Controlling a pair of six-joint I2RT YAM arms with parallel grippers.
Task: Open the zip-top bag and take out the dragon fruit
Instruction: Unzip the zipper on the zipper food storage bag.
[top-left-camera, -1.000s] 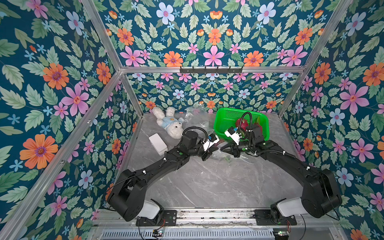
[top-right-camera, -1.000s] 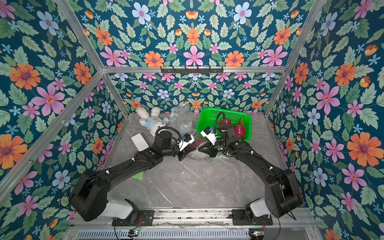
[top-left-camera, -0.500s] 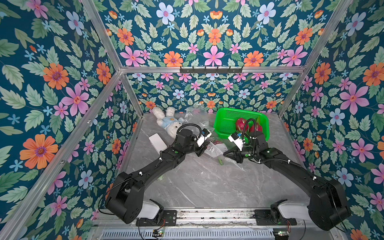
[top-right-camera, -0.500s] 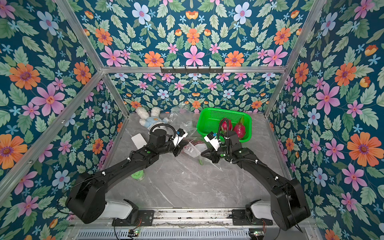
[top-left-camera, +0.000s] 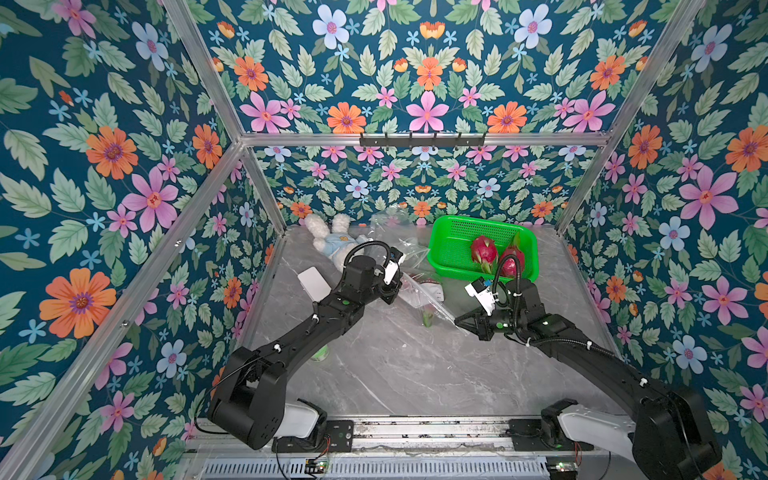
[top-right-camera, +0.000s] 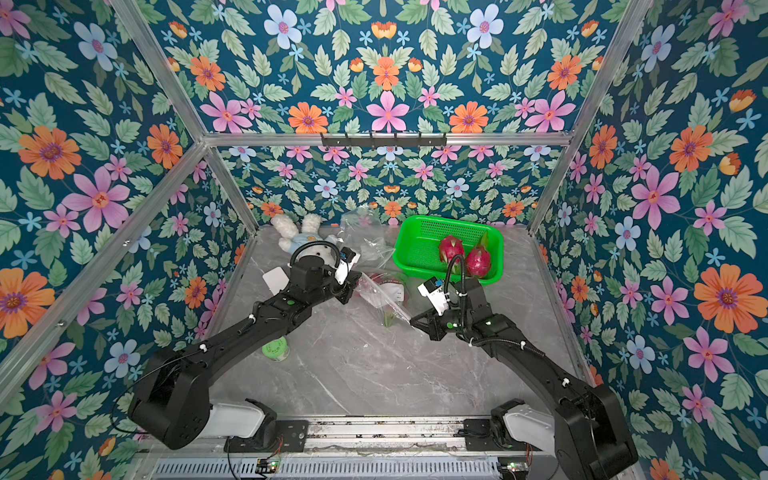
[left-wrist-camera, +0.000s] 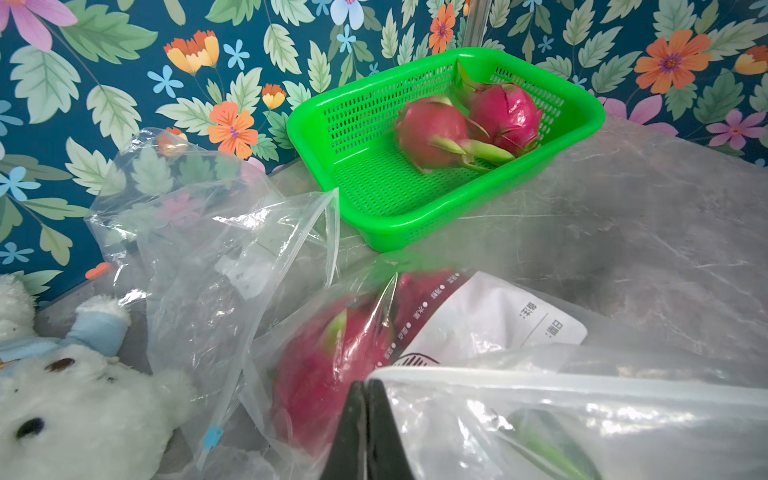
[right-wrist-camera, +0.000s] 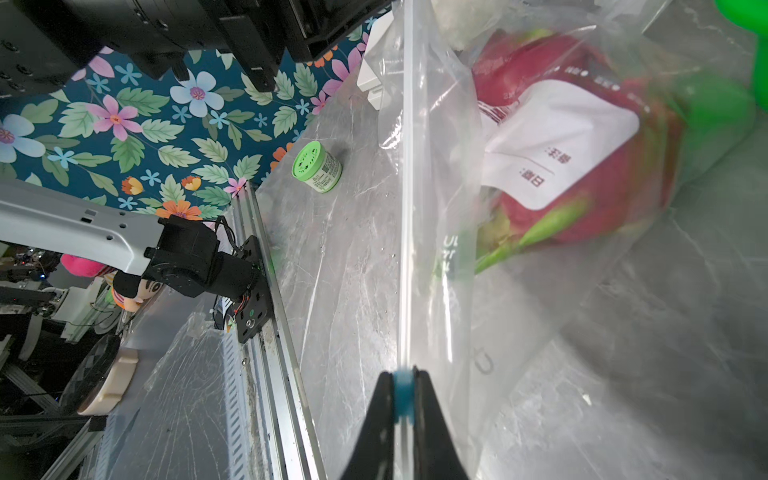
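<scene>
- Logged grey marble tabletop (top-left-camera: 395, 374) in floral-walled cell; green basket (top-left-camera: 451, 249) at 1 o'clock, holding two dragon fruit (top-left-camera: 483, 251).
- Found zip-top bag (top-left-camera: 419, 293) mid-table, stretched between both grippers, seal along 10-to-4.
- Noted left gripper (left-wrist-camera: 365, 384) pinched fully closed on bag's film; right gripper (right-wrist-camera: 402, 380) clamped on blue slider (right-wrist-camera: 402, 397).
- Placed bagged dragon fruit (left-wrist-camera: 324, 374) at 10 o'clock from right jaws, long axis roughly 12-to-6; judged left gripper nearer.

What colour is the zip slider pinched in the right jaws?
Light blue; the slider shows best in the right wrist view.
</scene>
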